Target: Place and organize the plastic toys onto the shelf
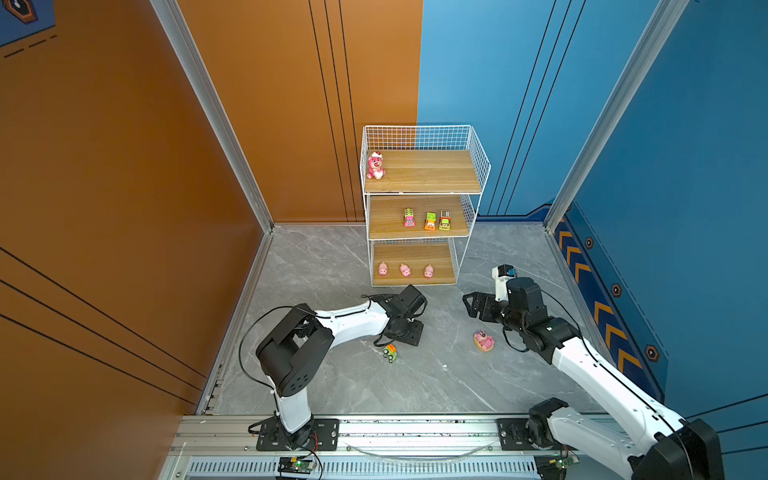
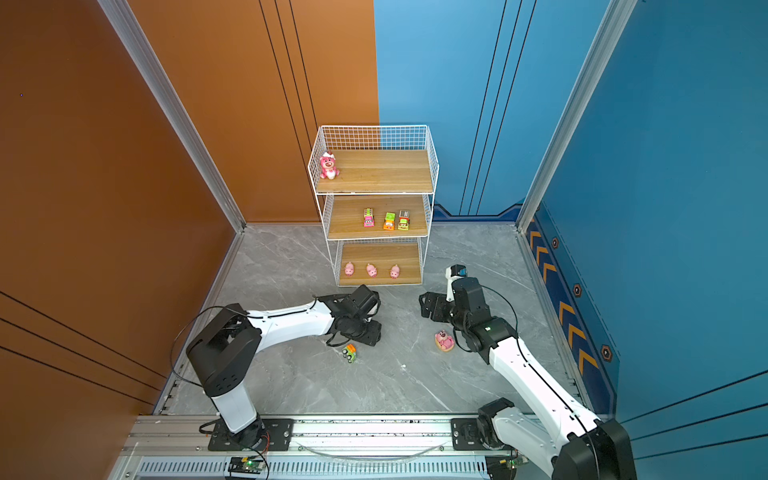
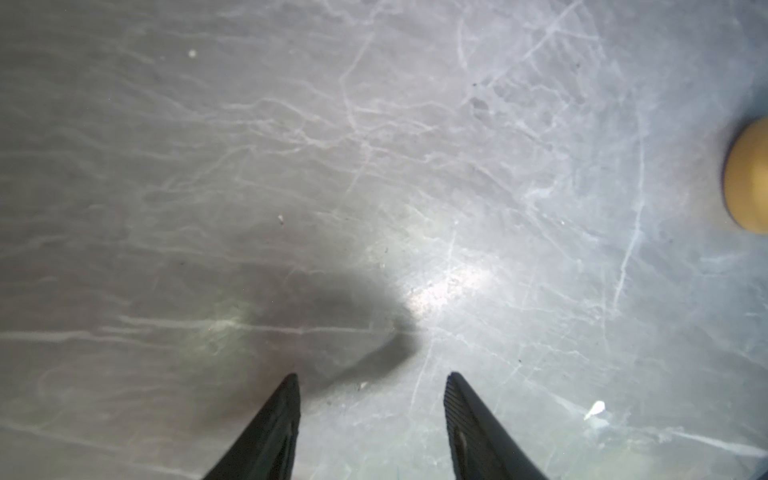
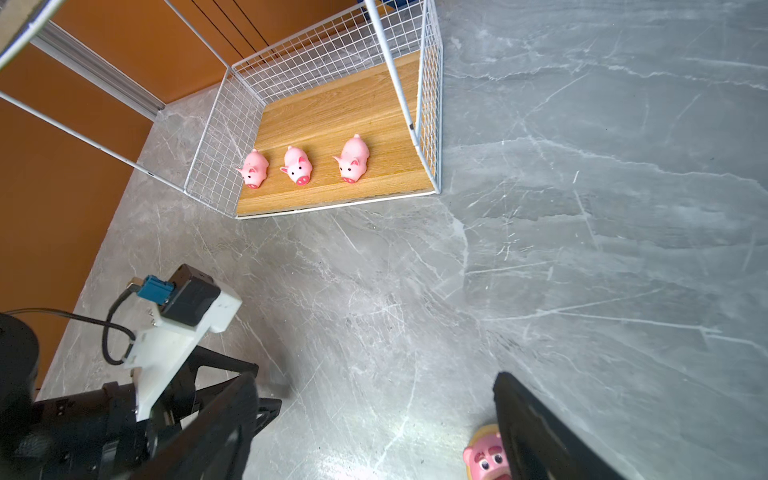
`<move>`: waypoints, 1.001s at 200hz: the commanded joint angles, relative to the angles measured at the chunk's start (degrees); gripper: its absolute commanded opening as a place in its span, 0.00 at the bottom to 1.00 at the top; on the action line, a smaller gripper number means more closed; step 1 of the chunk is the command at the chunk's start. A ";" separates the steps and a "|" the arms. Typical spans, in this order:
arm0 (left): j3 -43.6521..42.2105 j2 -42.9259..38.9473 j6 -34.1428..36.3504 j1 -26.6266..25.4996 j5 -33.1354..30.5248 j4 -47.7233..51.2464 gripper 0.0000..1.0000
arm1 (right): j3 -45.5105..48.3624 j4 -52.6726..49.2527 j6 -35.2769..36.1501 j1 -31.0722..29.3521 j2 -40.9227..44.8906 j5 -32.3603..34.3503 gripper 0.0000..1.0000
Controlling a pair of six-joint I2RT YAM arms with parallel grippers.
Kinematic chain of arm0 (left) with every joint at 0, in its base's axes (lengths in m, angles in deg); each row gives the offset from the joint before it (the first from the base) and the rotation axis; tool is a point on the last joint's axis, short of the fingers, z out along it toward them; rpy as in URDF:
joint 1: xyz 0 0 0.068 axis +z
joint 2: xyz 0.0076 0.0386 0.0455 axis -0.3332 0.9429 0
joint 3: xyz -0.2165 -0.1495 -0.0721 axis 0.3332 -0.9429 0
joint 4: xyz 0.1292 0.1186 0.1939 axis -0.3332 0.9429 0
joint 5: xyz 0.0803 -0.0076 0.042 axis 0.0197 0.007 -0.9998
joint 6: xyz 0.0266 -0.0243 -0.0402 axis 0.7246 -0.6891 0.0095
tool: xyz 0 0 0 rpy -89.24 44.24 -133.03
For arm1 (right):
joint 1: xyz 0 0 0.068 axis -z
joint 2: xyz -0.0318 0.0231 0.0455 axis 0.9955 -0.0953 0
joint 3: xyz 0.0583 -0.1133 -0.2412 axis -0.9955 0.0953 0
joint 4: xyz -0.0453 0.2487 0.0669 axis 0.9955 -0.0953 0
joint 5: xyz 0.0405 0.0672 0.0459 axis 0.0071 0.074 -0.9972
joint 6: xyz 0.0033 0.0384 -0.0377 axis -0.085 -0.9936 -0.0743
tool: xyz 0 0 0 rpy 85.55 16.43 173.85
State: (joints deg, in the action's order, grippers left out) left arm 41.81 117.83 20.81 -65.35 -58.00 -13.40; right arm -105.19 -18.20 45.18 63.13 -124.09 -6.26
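So the shelf (image 1: 432,170) stands at the back of the grey marble floor (image 1: 332,386), up against the wall. The left gripper (image 3: 372,376) points down at bare floor just in front of the shelf, jaws spread with nothing between them. The right gripper (image 4: 374,378) hangs off to the side, jaws wide apart and empty too. A pink bear (image 1: 375,165) sits in the top board's left corner, and a second bear on a tan base (image 1: 484,340) lies on the floor right next to the right gripper. Three vehicles (image 1: 430,221) are lined up on the middle board, while a green vehicle (image 1: 390,353) is on the floor near the left gripper. Three pigs (image 1: 405,270) stand in a row on the bottom board.
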 commanded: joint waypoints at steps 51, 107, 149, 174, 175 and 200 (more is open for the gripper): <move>-10.69 -19.52 -5.04 14.94 7.74 -4.37 0.79 | 0.59 0.43 -3.91 -9.81 -3.70 8.62 0.89; -16.32 -27.66 -10.96 18.88 3.65 7.98 0.82 | 2.51 12.73 -5.60 -24.20 -14.73 11.05 0.89; -18.76 -34.84 -12.77 22.27 0.27 19.38 0.82 | 2.42 24.09 -5.98 -28.38 -24.88 6.55 0.88; -17.82 -39.19 -12.78 24.48 -2.08 26.07 0.82 | 1.41 25.67 -4.32 -29.79 -29.07 3.95 0.86; -17.81 -39.30 -12.80 24.64 -2.10 26.31 0.82 | 1.40 25.71 -4.27 -29.90 -29.18 3.94 0.86; -17.37 -40.43 -13.00 27.20 -0.75 29.09 0.82 | 1.73 27.28 -3.49 -30.82 -31.33 2.29 0.85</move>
State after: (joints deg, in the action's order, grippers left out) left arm 23.06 78.01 8.57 -39.97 -57.43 8.55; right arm -103.02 4.96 40.33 33.22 -153.99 -1.27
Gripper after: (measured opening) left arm 0.816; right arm 0.858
